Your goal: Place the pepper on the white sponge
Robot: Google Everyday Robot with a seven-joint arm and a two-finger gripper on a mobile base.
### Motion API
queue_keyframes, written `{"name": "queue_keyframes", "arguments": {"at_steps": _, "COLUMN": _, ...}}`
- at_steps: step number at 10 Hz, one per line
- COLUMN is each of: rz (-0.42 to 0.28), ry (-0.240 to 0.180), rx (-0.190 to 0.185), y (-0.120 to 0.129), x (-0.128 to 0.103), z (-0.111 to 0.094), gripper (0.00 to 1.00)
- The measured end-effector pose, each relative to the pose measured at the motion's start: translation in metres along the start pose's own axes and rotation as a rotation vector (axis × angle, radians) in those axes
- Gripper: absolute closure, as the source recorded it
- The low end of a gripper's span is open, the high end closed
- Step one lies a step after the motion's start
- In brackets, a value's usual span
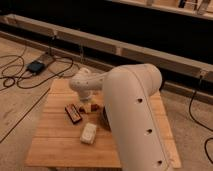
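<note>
The pepper (94,106), a small reddish-orange piece, lies on the wooden table (55,145), just right of the dark brown block (73,113). The white sponge (89,133) lies nearer the front, below the pepper and apart from it. My gripper (88,102) hangs from the white wrist (81,82), right at the pepper's middle and partly covering it. The large white arm (132,115) fills the right of the view.
A dark round bowl (105,119) sits right of the sponge, mostly hidden behind the arm. Black cables (15,75) and a small box (36,66) lie on the floor to the left. A long dark rail runs behind the table.
</note>
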Motion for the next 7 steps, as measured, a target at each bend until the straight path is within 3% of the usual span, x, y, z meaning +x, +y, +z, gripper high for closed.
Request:
{"name": "queue_keyframes", "arguments": {"at_steps": 5, "rz": 0.018, "ry": -0.002, "rx": 0.008, "y": 0.005, "x": 0.003, "z": -0.004, "gripper": 0.98}}
{"name": "queue_keyframes", "arguments": {"at_steps": 7, "rz": 0.014, "ry": -0.006, "rx": 0.019, "y": 0.008, "x": 0.000, "z": -0.017, "gripper": 1.00}}
